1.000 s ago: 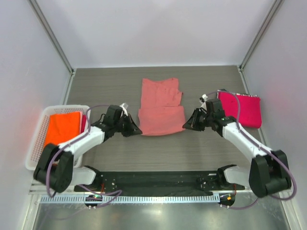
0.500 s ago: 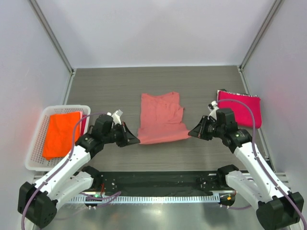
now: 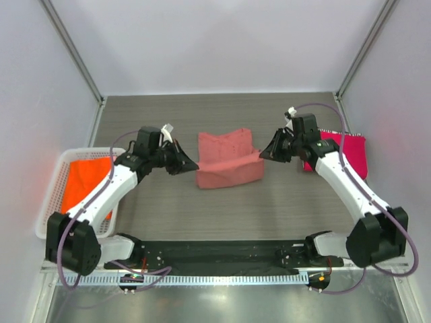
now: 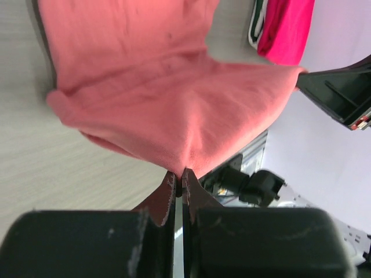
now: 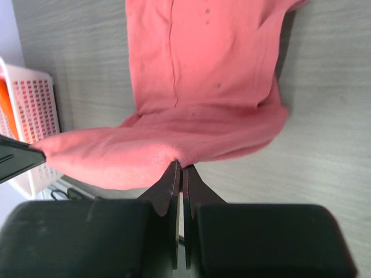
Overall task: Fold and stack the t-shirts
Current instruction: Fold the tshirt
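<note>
Though pressed almost flat together, clamped on cloth all the same: left claw [image 4: 178, 174] pinching one near corner of the salmon-pink t-shirt [image 3: 227, 158], right claw [image 5: 178, 165] pinching the other. Between them, held up off the tabletop [image 3: 269, 202], the near hem as a raised band. Beyond it, the collar half of that shirt, flat on the wood at mid-table.

Judged as mid-fold: bottom half raised for laying over the top half. Next, probably: carry both corners toward the collar together, keep the hem taut and level, lower it onto the far edge, then let go without dragging the cloth back. Uneven travel likely to skew the fold.

Further out, to the right, a magenta t-shirt [image 3: 347, 155], folded, flat on the tabletop beside the right arm. To the left, a bright orange t-shirt [image 3: 81, 185] and a magenta one inside the white lattice basket [image 3: 48, 208].

Count: at least four t-shirts, one basket, two claws, both occupied. Stacking not yet done.
</note>
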